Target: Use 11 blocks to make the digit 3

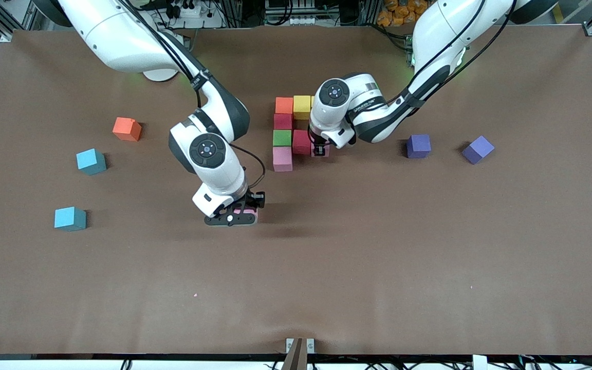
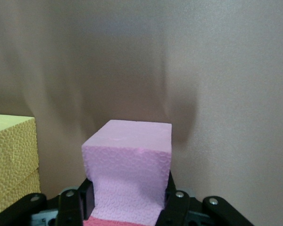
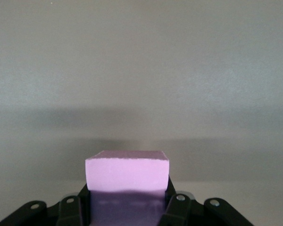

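- The left gripper is closed on a pink block, low at the surface and just beside the red block of the partial figure. In my judgement it is seating this cube as the end of the middle bar.
- The left wrist view shows the pink cube clamped between the two fingers, with a yellow block close alongside it.
- The right gripper is closed on a second pink block, raised well above bare surface near the middle of the table, well apart from the figure. That cube does not touch the surface.
- The figure so far: an orange block heads a column of a dark red block, a green block and a pink block, all touching. A yellow block adjoins the orange one to start the top bar.
- Loose task pieces: an orange block toward the right arm's end; two purple blocks toward the left arm's end.
- Two light-blue cubes lie toward the right arm's end and are not needed.
- Judgement: the figure is roughly half built; the bottom bar is not yet begun.
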Controlling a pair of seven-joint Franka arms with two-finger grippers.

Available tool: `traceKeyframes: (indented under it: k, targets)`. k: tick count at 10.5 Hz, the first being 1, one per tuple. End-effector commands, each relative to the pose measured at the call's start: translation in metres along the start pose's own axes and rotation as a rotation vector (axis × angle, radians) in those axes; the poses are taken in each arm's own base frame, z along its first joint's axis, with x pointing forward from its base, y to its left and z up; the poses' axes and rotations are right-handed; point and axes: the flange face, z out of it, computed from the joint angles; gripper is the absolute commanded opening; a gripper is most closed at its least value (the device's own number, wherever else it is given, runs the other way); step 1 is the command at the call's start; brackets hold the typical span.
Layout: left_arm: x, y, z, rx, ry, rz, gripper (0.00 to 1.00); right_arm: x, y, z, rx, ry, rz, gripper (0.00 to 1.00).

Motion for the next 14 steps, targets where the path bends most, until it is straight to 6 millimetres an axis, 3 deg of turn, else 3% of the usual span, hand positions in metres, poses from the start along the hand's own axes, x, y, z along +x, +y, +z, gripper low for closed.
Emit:
traceKeyframes:
  k: [1, 6, 8, 12, 14]
  targets:
    - [-0.007, -0.004, 0.005, -0.014, 0.003, -0.119, 0.54, -0.015, -0.013, -0.004, 0.004, -0.001, 0.045, 0.36]
    - [-0.005, -0.005, 0.009, -0.001, 0.007, -0.142, 0.55, -0.047, -0.057, 0.015, -0.007, -0.021, 0.142, 0.35]
    - [-0.005, -0.005, 0.010, 0.001, 0.007, -0.155, 0.55, -0.049, -0.059, 0.017, -0.003, -0.020, 0.146, 0.35]
    - [-0.011, -0.011, 0.013, 0.007, 0.007, -0.149, 0.57, -0.056, -0.070, 0.041, 0.043, -0.004, 0.162, 0.35]
    - [-0.011, -0.011, 0.013, 0.007, 0.007, -0.149, 0.63, -0.059, -0.067, 0.047, 0.040, -0.010, 0.161, 0.35]
